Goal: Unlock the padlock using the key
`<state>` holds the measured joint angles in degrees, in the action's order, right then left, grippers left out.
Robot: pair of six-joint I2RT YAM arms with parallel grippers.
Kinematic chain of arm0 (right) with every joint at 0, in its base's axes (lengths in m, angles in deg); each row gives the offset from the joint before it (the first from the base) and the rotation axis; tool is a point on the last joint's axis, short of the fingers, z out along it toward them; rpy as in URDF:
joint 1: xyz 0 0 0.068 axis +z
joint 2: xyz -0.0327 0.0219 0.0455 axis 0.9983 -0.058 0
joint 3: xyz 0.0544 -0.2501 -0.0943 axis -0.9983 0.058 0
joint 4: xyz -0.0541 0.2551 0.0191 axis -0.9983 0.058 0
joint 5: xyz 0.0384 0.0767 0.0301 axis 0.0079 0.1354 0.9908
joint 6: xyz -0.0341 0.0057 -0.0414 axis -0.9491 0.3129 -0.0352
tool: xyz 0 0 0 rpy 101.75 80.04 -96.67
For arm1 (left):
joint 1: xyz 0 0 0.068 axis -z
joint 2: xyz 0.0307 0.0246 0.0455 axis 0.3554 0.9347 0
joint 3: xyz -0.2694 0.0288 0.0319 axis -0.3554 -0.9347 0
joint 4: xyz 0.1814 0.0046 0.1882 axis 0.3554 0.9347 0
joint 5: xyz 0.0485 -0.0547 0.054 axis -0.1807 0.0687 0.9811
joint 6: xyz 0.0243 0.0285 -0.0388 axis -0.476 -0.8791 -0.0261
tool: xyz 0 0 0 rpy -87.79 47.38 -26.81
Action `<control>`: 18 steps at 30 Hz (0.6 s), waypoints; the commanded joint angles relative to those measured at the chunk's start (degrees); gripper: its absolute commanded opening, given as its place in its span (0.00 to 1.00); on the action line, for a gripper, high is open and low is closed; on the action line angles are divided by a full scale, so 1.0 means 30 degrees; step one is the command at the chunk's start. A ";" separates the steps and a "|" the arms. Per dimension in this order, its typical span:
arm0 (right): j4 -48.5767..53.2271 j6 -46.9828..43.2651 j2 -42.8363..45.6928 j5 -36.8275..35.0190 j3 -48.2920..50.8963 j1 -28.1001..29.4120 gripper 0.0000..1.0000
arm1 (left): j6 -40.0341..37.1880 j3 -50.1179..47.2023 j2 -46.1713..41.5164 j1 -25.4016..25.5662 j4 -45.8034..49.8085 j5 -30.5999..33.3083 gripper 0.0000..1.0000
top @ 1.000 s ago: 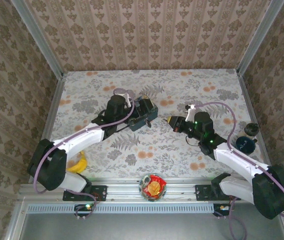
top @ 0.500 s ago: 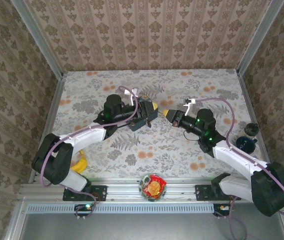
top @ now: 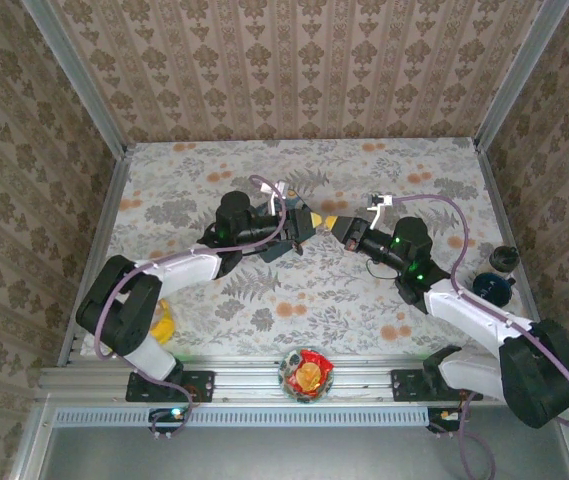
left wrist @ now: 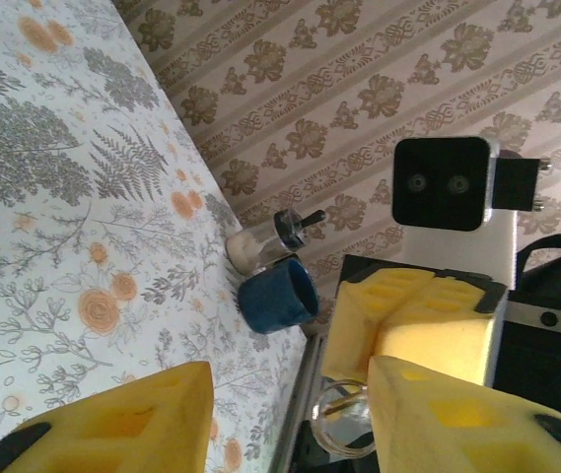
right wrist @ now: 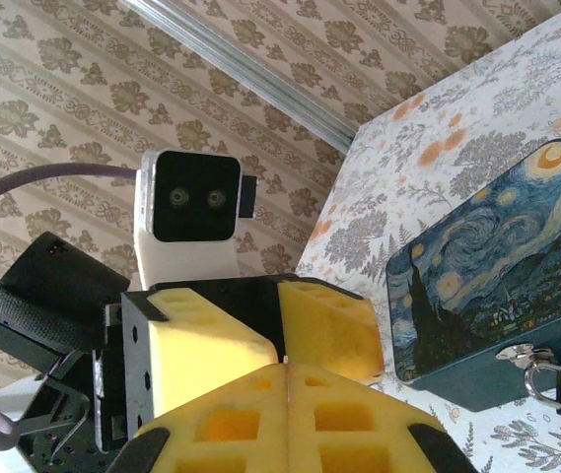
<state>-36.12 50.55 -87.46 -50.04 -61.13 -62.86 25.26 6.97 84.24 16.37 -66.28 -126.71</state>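
— Where the two arms meet over the bench (top: 294, 300), how is the left gripper (left wrist: 290, 394) found?

— Its jaws are seen standing apart, and nothing is clamped between the yellow pads (left wrist: 122, 424). A thin silvery ring (left wrist: 344, 422) is seen in the gap, beside one pad. What it belongs to cannot be told.

— And the right gripper (right wrist: 288, 379)?

— It is seen closed, pad pressed to pad, and is pointed at the left one from close by. Whether anything is pinched there cannot be told.

— Where is the padlock (right wrist: 539, 377) to be found?

— Its silvery part is seen at the front wall of the blue box (right wrist: 477, 276), which is laid on the bench near the left gripper, apart from both sets of pads.

— What else is noted?

— A blue cup (left wrist: 278, 299) and a small dark-lidded jar (left wrist: 272, 239) are seen together at the bench's edge.
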 commanded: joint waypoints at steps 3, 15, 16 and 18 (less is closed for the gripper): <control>-0.1393 0.0389 -0.0379 0.0260 -0.0036 -0.0071 0.00 | 0.0475 0.0726 0.0395 0.0099 -0.1600 -0.0690 0.38; -0.2436 0.0982 -0.1158 0.0344 0.0176 -0.0086 0.00 | 0.0869 0.0770 0.0663 0.0113 -0.2068 -0.0624 0.00; -0.2295 0.1001 -0.1116 0.0306 0.0205 -0.0086 0.00 | 0.0815 0.0770 0.0619 0.0113 -0.2050 -0.0646 0.00; -0.1684 0.1006 -0.0935 0.0374 0.0148 -0.0172 0.00 | 0.0778 0.0708 0.0548 0.0011 -0.2121 -0.0704 0.00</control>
<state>-40.23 52.69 -90.78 -50.02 -60.85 -63.28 28.28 8.09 86.01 16.26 -71.20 -127.67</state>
